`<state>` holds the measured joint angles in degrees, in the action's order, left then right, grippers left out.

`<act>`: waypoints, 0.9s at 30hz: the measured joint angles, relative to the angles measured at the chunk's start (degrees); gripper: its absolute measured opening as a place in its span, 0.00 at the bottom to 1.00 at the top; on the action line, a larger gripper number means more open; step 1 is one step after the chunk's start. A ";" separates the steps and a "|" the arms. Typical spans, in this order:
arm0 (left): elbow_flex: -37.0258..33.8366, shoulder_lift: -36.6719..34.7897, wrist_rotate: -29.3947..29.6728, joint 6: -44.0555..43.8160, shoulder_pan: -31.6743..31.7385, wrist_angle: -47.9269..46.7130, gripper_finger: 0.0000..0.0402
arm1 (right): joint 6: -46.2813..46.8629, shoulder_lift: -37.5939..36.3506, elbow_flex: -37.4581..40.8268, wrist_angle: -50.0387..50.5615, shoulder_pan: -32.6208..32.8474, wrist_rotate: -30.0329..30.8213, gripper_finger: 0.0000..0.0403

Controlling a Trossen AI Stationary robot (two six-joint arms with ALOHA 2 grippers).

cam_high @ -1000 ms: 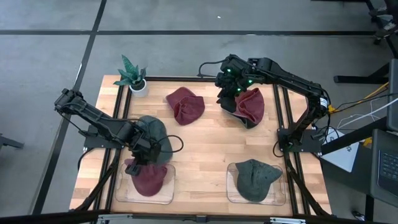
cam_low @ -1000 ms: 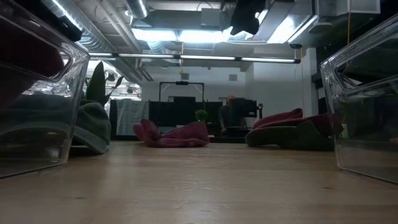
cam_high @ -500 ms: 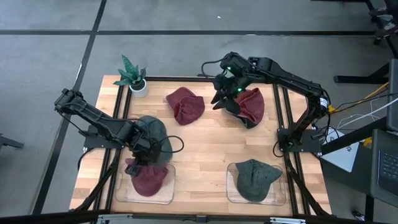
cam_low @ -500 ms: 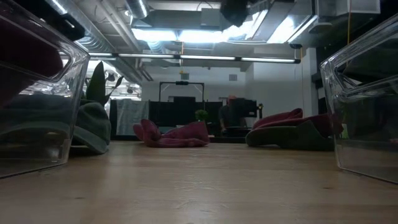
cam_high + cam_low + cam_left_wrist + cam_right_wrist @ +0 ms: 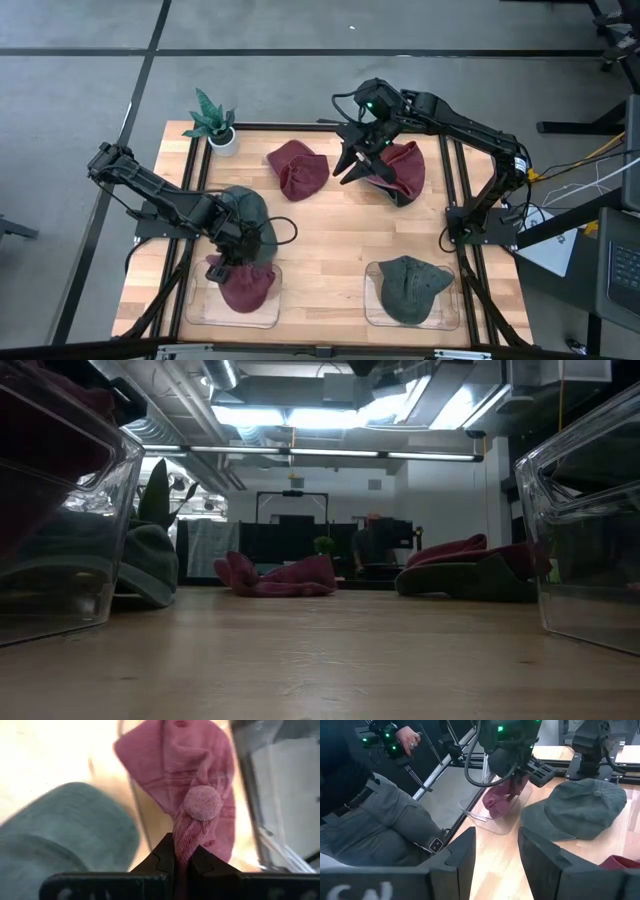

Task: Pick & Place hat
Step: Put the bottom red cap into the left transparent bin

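The left tool point(image 5: 216, 267), clamped shut on a fold of a maroon hat point(image 5: 243, 286), holds the cap inside the clear tray point(image 5: 268, 318) at the near-left corner of the tabletop point(image 5: 320, 240); the left wrist view shows the fabric pinched between its fingers point(image 5: 161, 860), the button on the crown just beyond them. Over the past second the hat has shifted a little sideways, and the placing looks all but complete, with only the release left.

Across the tabletop, the right tool point(image 5: 351, 165) has lifted off the second maroon hat point(image 5: 402, 170) at the far right and swung towards the middle; its fingers point(image 5: 462, 852) stand partly apart with nothing between them. That hat lies where it was, as does a third maroon hat point(image 5: 298, 168) in the far middle.

A green hat point(image 5: 248, 212) rests just beside the left tray, and another green hat point(image 5: 412, 287) already fills the right-hand tray point(image 5: 372, 312). A potted plant point(image 5: 212, 122) stands in the far-left corner. A person point(image 5: 365, 810) stands beside the tabletop in the right wrist view.
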<state>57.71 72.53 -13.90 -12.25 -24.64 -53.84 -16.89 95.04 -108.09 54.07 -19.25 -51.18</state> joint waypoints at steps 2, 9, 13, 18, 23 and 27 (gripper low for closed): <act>0.00 0.00 -2.62 -0.02 0.00 0.02 0.01 | 0.03 0.00 0.00 0.16 0.00 0.02 0.36; 0.00 0.00 -7.68 -0.02 0.00 0.09 0.01 | 0.14 0.00 0.00 0.19 -0.02 1.01 0.36; 0.00 0.00 -3.47 -1.17 0.00 0.03 0.02 | 0.14 0.00 0.00 0.37 -0.04 2.06 0.36; -0.02 0.00 0.95 -5.70 0.00 -0.69 0.07 | 0.15 0.00 0.00 1.72 -0.04 2.13 0.36; -0.01 0.00 1.34 -6.65 0.00 -0.70 0.18 | 0.14 0.00 0.00 1.96 -0.04 2.13 0.36; -0.02 0.00 1.32 -6.71 0.00 -0.70 0.29 | 0.14 0.00 0.00 1.96 -0.04 2.12 0.36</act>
<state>57.69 72.53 -12.58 -18.96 -24.64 -54.54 -16.75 95.04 -108.09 56.03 -19.29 -49.06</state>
